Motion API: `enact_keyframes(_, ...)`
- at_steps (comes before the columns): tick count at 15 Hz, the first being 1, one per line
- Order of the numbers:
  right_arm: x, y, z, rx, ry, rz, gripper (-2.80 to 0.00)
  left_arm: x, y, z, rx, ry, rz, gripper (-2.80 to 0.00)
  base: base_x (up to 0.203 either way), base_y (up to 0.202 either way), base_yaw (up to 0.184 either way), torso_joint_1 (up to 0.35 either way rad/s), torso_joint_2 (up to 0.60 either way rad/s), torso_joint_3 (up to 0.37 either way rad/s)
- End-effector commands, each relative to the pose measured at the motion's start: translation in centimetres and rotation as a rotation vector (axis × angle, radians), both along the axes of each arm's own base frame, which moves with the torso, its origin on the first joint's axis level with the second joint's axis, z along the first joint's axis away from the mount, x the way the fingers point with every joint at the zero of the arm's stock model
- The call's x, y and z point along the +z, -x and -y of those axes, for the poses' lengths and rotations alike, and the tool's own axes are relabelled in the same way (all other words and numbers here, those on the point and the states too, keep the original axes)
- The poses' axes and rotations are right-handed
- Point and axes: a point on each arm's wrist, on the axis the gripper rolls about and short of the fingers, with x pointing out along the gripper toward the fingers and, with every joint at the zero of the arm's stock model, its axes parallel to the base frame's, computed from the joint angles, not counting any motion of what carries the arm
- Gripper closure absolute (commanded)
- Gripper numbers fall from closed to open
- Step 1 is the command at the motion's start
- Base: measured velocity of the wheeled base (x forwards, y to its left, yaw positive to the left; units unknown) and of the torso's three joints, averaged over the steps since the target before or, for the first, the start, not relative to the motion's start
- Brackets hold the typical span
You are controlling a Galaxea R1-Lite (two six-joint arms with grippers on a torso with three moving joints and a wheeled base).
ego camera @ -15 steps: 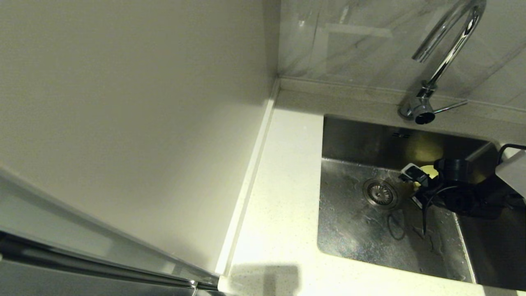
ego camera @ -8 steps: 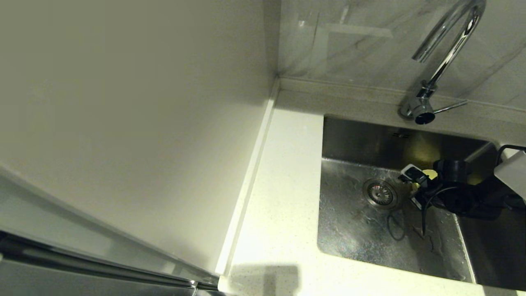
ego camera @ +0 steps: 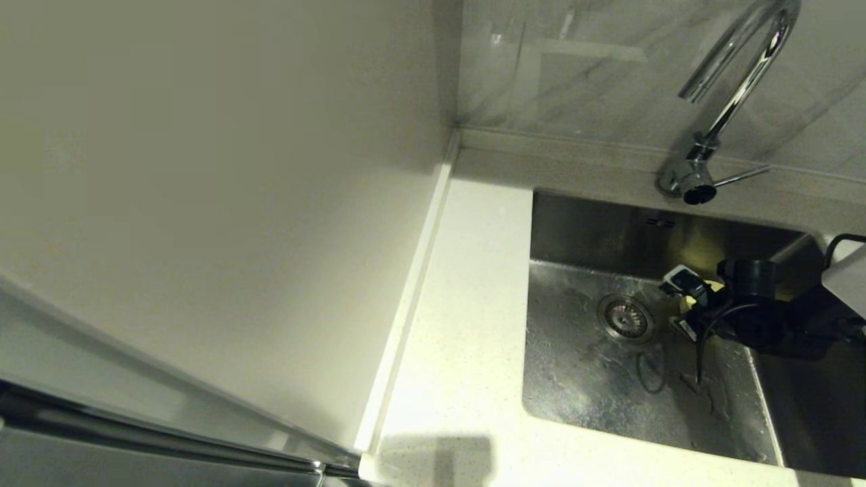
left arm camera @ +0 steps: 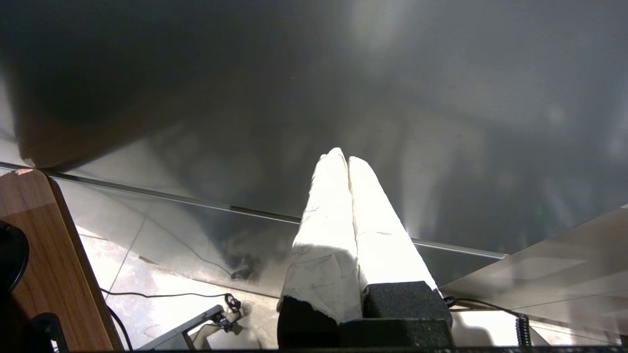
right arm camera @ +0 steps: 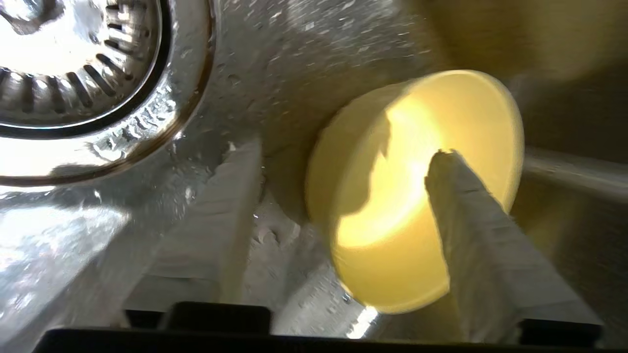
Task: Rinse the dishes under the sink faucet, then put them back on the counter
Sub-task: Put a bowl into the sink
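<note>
A yellow bowl point(right arm camera: 417, 196) lies tipped on its side on the wet floor of the sink point(ego camera: 582, 379), just right of the drain strainer point(ego camera: 626, 318). My right gripper point(right arm camera: 343, 152) is open around the bowl's wall: one finger point(right arm camera: 471, 235) reaches into the bowl, and the other finger point(right arm camera: 230, 211) stands outside it with a gap. In the head view only a sliver of the yellow bowl point(ego camera: 689, 302) shows behind the right gripper point(ego camera: 682, 302). The pink and grey-blue bowls are out of view. The left gripper point(left arm camera: 346, 158) hangs parked and shut, holding nothing.
The chrome faucet point(ego camera: 731, 101) arches over the sink's back edge, its lever point(ego camera: 741, 177) pointing right. The speckled counter point(ego camera: 467, 325) runs along the sink's left side. A plain off-white panel point(ego camera: 223, 203) rises to its left. Overflow slots point(ego camera: 659, 220) mark the back wall.
My right gripper has opened inside the sink, and less of the yellow bowl shows in the head view.
</note>
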Motion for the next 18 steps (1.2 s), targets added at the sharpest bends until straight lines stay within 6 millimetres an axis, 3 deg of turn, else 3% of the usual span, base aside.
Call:
enact_keyframes(1, 3.5, 1.5, -0.3, -0.004, -0.003, 0.057, -2.8, -0.1, 0.0, 0.0, 0.0, 0.0, -0.003, 0.0, 0.0, 0.0, 0.0, 0.0, 0.0, 0.0)
enact_keyframes(5, 10.0, 6.6, -1.4, -0.051, -0.165, 0.091, -2.8, -0.1, 0.0, 0.0, 0.0, 0.0, -0.003, 0.0, 0.0, 0.0, 0.0, 0.0, 0.0, 0.0)
enact_keyframes(10, 15.4, 12.5, -2.3, -0.096, -0.409, 0.073, -2.8, -0.1, 0.0, 0.0, 0.0, 0.0, -0.003, 0.0, 0.0, 0.0, 0.0, 0.0, 0.0, 0.0)
enact_keyframes(14, 18.6, 16.0, -1.4, -0.163, -0.423, 0.082, -2.8, -0.1, 0.0, 0.0, 0.0, 0.0, -0.003, 0.0, 0.0, 0.0, 0.0, 0.0, 0.0, 0.0)
enact_keyframes(18, 22.5, 17.0, -0.3, -0.231, -0.442, 0.006, -2.8, -0.1, 0.0, 0.0, 0.0, 0.0, -0.003, 0.0, 0.0, 0.0, 0.0, 0.0, 0.0, 0.0)
